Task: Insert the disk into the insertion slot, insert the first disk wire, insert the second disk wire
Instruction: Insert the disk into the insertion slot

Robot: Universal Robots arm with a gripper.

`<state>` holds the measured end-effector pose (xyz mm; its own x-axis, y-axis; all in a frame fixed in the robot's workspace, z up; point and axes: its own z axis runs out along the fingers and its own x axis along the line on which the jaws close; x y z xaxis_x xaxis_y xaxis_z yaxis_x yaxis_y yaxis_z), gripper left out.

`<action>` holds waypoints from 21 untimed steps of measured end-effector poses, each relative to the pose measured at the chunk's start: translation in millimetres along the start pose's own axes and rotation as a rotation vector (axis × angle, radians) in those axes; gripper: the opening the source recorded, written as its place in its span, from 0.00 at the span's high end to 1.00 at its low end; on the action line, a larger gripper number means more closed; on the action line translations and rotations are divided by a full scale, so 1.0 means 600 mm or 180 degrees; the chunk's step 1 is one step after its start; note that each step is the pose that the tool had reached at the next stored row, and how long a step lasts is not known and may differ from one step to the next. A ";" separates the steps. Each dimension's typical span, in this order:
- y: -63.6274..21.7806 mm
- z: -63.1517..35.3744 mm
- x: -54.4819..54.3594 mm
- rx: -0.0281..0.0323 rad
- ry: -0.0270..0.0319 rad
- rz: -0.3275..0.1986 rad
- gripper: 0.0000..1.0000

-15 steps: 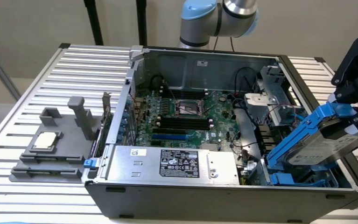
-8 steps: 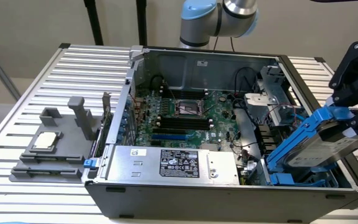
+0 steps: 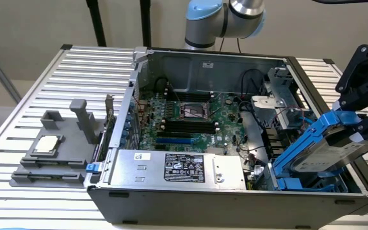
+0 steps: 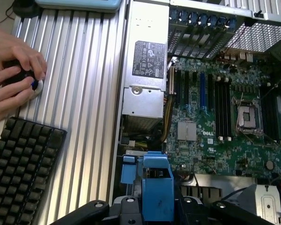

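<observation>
Nearest us in the exterior view, the dark grey metal computer case (image 3: 235, 206) lies open on the ribbed aluminium table (image 3: 30, 201). Just inside its near wall sits the silver box-shaped power supply with a black-and-white label (image 3: 177, 167). Toward the exterior view's right of it is the insertion slot (image 3: 302, 184), a dark metal bay with bright blue plastic rails.

Over that bay the black gripper (image 3: 362, 136) is clamped on the flat silver-grey disk in its bright blue plastic carrier (image 3: 327, 153). The disk is tilted, its lower end down by the rails and its upper end raised above the case wall. We cannot tell whether it touches the rails.

Further back lies the green motherboard (image 3: 196, 120), and beyond it the silver-and-blue robot arm (image 3: 225, 19).

In the wrist view we see a person's hands (image 4: 11, 79) near a black keyboard (image 4: 21, 159) on the table.
</observation>
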<state>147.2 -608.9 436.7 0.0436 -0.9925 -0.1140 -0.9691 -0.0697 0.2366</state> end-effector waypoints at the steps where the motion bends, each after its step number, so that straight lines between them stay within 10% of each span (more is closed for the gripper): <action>1: 0.000 0.000 0.000 0.0000 0.0001 -0.0003 0.68; 21: 0.000 0.008 -0.002 0.0036 0.0016 -0.0046 0.68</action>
<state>146.2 -607.3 432.2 0.0589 -0.9919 -0.1126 -0.9710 -0.0831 0.2241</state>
